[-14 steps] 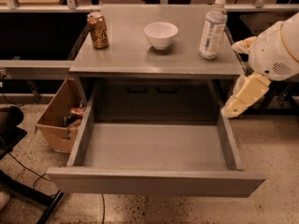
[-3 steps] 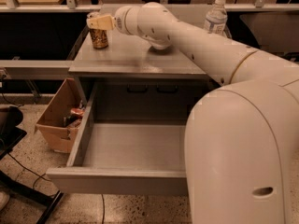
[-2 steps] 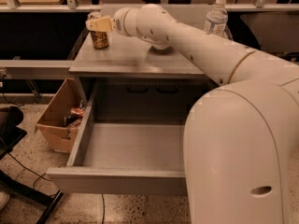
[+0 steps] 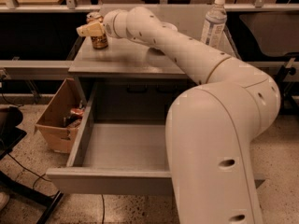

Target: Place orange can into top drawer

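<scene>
The orange can [image 4: 99, 41] stands upright at the back left of the grey table top [image 4: 126, 59]. My gripper [image 4: 91, 30] has reached across the table and sits right at the can's upper half, covering part of it. The can rests on the table. The top drawer [image 4: 105, 181] is pulled wide open below the table top, and its floor is bare. My arm [image 4: 187, 55] and large body segment cover the drawer's right part.
A clear plastic water bottle [image 4: 214, 24] with a white cap stands at the back right of the table. A brown cardboard box [image 4: 56, 122] with some items sits on the floor left of the drawer. A shelf rail runs behind the table.
My arm has swung from the right side of the table across to the can at the back left. Over the last second it has edged onto the can.
</scene>
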Available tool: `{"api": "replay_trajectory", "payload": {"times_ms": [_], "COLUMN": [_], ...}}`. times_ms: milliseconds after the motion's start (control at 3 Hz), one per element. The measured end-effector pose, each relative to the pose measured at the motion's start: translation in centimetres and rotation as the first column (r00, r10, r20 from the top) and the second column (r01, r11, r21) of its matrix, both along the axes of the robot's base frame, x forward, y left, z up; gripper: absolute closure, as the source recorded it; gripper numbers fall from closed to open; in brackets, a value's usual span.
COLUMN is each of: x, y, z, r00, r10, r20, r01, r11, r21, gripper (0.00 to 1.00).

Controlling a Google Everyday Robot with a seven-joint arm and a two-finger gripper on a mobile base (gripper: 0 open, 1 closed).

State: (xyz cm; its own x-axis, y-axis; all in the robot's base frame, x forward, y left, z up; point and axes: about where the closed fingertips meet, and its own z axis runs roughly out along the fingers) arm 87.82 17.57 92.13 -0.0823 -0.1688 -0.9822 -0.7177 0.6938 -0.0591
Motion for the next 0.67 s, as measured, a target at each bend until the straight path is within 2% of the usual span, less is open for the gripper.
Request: {"api": "replay_trajectory", "payload": {"times_ms": [333,667], "x": [0.64,0.66], "y": [1.61,1.65], "z": [-0.64,-0.55], "r00": [0.9995,0.9995], "r10": [0.031,0.031], "r20": [0.01,0.01], "r01": [-0.03,-0.031], "r11": [0.999,0.999], "r21": [-0.027,-0.026], "gripper": [0.0,0.19]}}
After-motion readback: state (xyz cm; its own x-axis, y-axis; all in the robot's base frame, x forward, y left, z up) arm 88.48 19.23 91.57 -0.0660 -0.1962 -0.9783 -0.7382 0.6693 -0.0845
